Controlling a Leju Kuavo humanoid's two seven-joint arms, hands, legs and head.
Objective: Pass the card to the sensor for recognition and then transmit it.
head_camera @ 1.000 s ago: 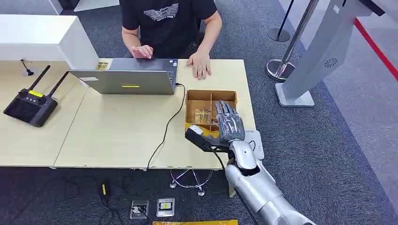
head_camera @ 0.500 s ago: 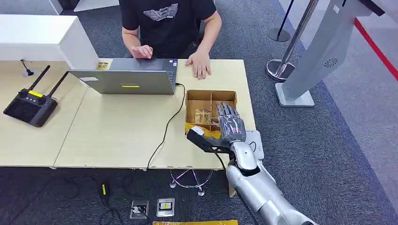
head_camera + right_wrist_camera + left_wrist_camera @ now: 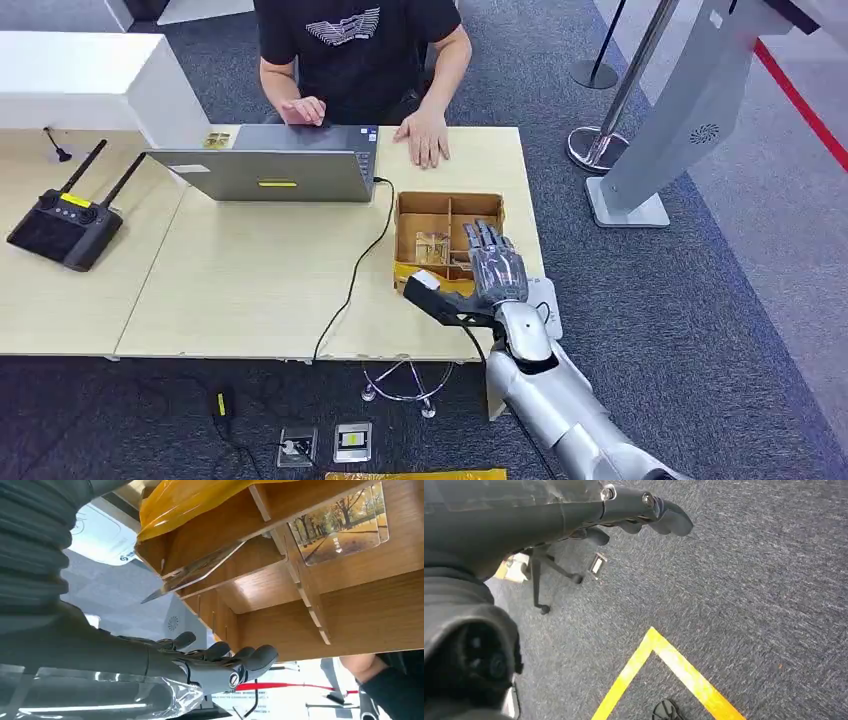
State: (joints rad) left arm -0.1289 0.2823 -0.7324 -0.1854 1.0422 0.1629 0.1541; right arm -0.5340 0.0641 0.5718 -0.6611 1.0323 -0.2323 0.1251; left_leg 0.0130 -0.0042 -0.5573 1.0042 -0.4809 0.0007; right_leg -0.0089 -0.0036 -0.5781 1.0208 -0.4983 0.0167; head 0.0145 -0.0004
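Wooden divided box [image 3: 449, 205] holds cards [image 3: 432, 246]; right hand [image 3: 497, 268] above — fingers spread, empty.

Light wooden table [image 3: 250, 290] fills the middle; open laptop [image 3: 265, 170] at its far edge, a black cable [image 3: 352, 285] trailing from it off the near edge; black controller [image 3: 62, 228] with two antennas on the left; a person's hand [image 3: 428, 138] flat on the far edge; compartmented wooden box [image 3: 447, 215] near the right corner, white sensor pad [image 3: 545, 300] just beside it.
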